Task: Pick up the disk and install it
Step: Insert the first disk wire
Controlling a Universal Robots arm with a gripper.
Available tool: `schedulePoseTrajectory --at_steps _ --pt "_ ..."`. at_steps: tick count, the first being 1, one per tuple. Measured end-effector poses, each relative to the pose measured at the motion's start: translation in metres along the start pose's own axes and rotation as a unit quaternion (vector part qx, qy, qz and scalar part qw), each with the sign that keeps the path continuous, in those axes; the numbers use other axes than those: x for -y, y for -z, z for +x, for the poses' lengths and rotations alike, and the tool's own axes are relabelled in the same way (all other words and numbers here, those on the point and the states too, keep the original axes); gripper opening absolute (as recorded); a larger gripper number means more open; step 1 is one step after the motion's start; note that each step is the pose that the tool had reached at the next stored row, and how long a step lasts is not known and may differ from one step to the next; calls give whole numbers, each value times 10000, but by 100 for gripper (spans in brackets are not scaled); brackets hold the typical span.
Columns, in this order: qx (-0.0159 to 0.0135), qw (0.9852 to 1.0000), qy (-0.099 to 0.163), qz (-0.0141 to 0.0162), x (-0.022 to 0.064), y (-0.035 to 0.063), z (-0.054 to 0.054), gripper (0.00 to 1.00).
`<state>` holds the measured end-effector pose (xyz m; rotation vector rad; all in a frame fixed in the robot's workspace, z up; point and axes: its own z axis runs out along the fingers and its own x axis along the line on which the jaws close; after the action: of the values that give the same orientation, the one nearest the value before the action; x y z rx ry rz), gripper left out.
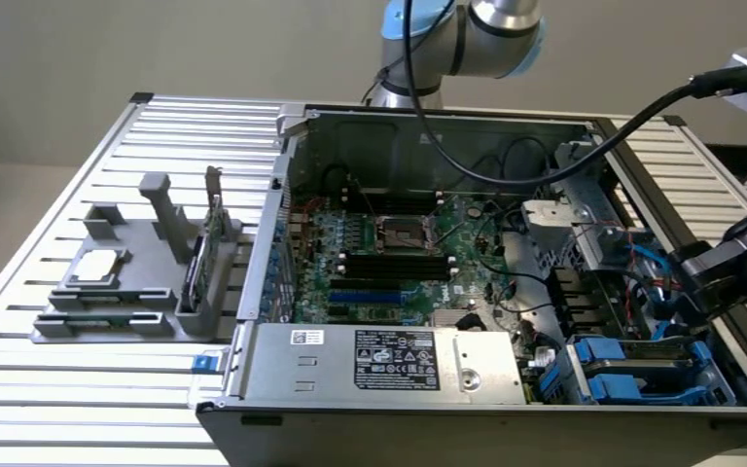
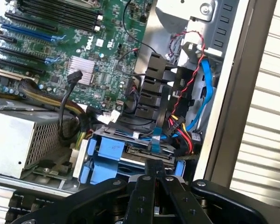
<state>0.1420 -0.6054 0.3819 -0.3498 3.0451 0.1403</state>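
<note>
- Where the open grey metal computer case (image 1: pixel 296 195) has its drive bay, in the corner at the exterior view's lower right, the disk (image 1: pixel 605 358) stands on edge: a silver metal hard drive framed by bright blue plastic rails.
- The black gripper (image 2: pixel 154 171) hangs just over the disk's near edge, with its two fingers closed tip to tip and gripping nothing that shows. Whether the tips touch the drive cannot be told.
- Of the disk, the wrist view gives the blue rails and a thin strip of silver edge. Behind the bay runs a bundle of red, yellow and blue wires (image 2: pixel 183 127), and part of the bay is covered by the gripper itself.
- In the exterior view the gripper's dark body is cut off at the right border, and its fingertips are hard to pick out against the bay.
- A green motherboard (image 1: pixel 471 248) lies on the case floor beside a silver boxy power supply (image 1: pixel 387 360).
- A grey plastic fixture (image 1: pixel 114 326) sits on the slatted aluminium table (image 1: pixel 75 399), well apart from the gripper. The small parts on it are hard to identify.
</note>
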Motion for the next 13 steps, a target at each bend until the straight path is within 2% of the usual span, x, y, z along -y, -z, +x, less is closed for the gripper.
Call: schedulePoseTrajectory --at_steps 4,7,10,13 --pt "27 9995 -320 26 0 0 0 11" --pt "47 9984 -564 47 0 0 0 11" --pt "68 9965 -825 68 0 -1 1 11" --pt "90 9940 -1084 91 1 -4 0 11"
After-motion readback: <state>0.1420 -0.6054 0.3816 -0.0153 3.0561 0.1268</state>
